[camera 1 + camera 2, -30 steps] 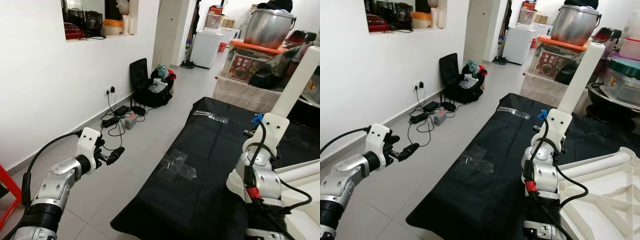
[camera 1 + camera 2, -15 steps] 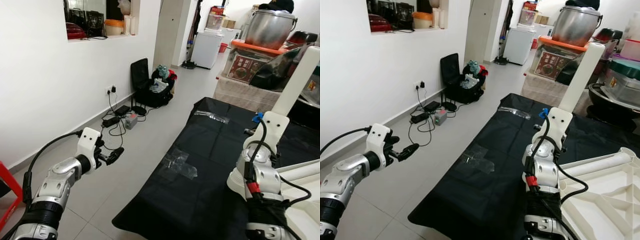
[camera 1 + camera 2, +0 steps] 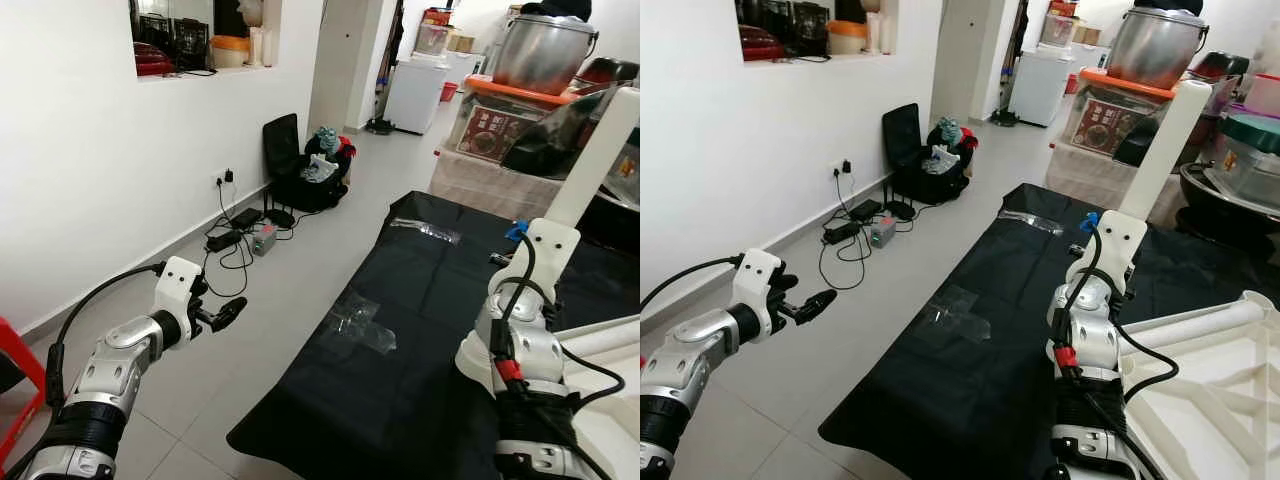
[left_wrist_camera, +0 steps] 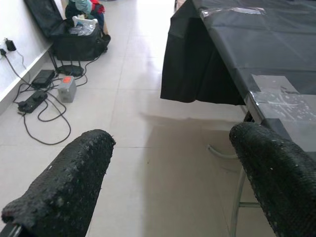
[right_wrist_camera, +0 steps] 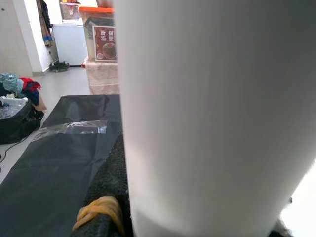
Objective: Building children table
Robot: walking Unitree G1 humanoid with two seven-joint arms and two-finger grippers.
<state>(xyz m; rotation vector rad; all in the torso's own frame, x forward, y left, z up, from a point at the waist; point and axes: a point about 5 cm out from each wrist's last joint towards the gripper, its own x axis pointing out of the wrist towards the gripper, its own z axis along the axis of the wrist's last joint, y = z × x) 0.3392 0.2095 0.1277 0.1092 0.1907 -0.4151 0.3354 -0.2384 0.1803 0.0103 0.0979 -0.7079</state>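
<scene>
White plastic tabletop (image 3: 1220, 400) lies upside down at the bench's near right corner, one leg (image 3: 1195, 326) lying on it. My right claw (image 3: 553, 225) grips a second white leg (image 3: 598, 150), held upright over the black-covered bench (image 3: 970, 390); my left claw (image 3: 228, 313) hangs released over the floor (idle). If that leg tilts, it could slip or clip the steel pot (image 3: 1150, 45) beyond. Red box (image 3: 1103, 125) lettering is unreadable.
</scene>
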